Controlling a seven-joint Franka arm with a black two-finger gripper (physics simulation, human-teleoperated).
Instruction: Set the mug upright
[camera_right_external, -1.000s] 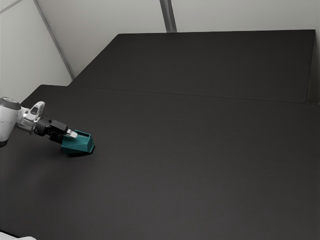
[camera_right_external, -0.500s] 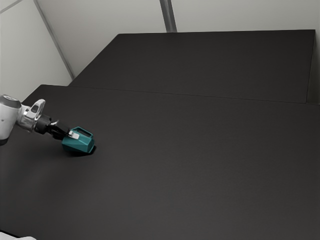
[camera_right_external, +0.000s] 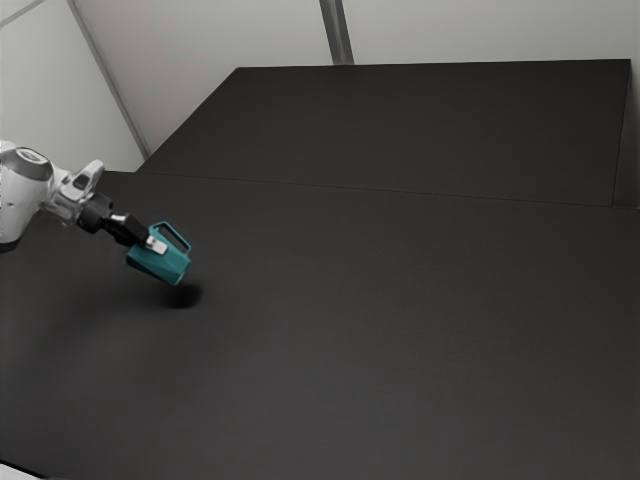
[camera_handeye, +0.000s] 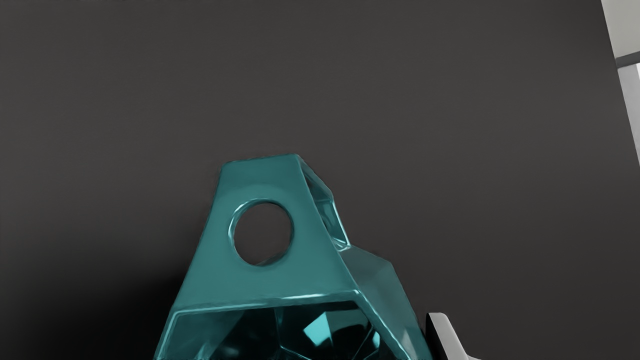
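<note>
The tool (camera_right_external: 155, 244) grips the mug (camera_right_external: 168, 266), now raised off the bench (camera_right_external: 400, 330), base dipping toward the exterior view's four o'clock: nearer upright.

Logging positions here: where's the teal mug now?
At the exterior view's left, the teal mug is held tilted in the hand, above its shadow on the black table.

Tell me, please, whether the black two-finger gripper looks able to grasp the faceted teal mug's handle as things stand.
Probably not: the gripper is shut on the mug's body, holding it above the dark table, so it would likely need to let go before reaching the handle.
</note>
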